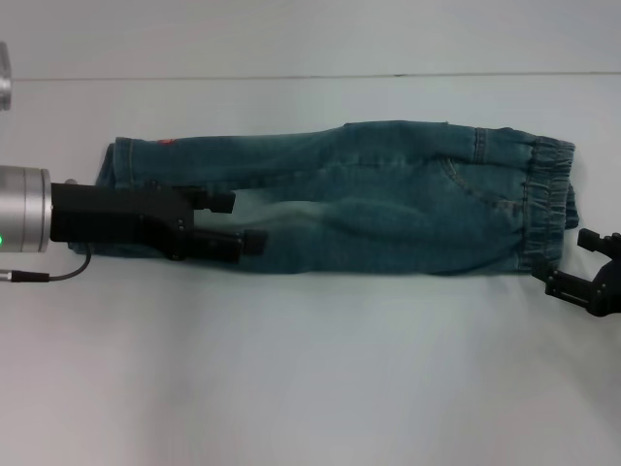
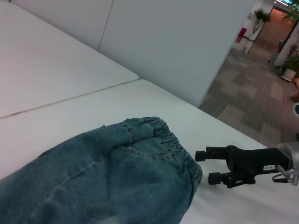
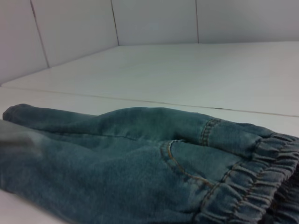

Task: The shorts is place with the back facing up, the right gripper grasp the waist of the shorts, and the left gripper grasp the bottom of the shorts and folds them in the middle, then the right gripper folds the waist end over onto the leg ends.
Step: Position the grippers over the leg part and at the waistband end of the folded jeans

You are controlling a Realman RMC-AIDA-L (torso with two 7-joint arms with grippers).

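The blue denim shorts (image 1: 388, 209) lie folded lengthwise across the white table (image 1: 310, 388). The gathered waist end (image 1: 548, 194) points right and the leg ends (image 1: 121, 165) point left, with a small orange mark near the hem. My left gripper (image 1: 245, 221) is over the leg half of the shorts, open, with nothing between its fingers. Just off the near corner of the waistband, my right gripper (image 1: 563, 258) is open and holds nothing. The left wrist view shows the waistband (image 2: 170, 140) with the right gripper (image 2: 208, 166) next to it. In the right wrist view, a front pocket (image 3: 187, 163) and the elastic band (image 3: 261, 172) are close up.
A seam in the table (image 1: 310, 76) runs behind the shorts. Bare white tabletop lies in front of the shorts. In the left wrist view, a white partition wall (image 2: 177, 42) stands beyond the table and a corridor floor (image 2: 252, 98) lies past it.
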